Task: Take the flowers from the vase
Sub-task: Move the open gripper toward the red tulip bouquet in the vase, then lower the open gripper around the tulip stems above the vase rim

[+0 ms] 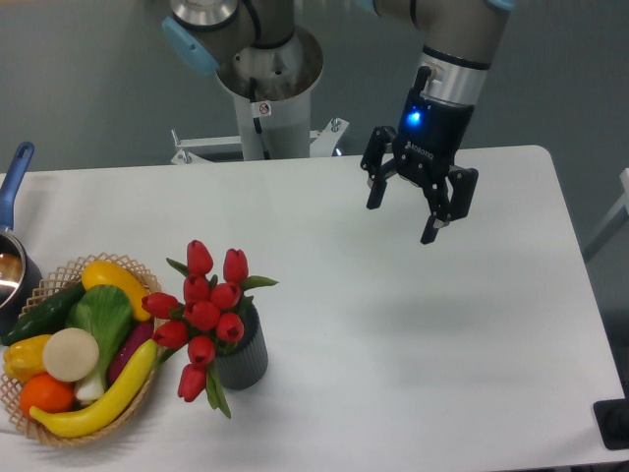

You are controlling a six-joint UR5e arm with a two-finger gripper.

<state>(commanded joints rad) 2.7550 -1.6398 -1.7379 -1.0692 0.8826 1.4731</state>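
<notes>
My end effector (401,222) hangs in the upper right of centre, above the white desk (413,334), fingers spread wide, holding nothing. The flowers (203,307) stand in the vase (244,357) at lower left, well apart from me; red buds lean left over the rim. Just beside them, the wicker basket (147,285) with toy produce, possibly touching the buds. A blue-handled pot (14,187) sits at the left edge.
</notes>
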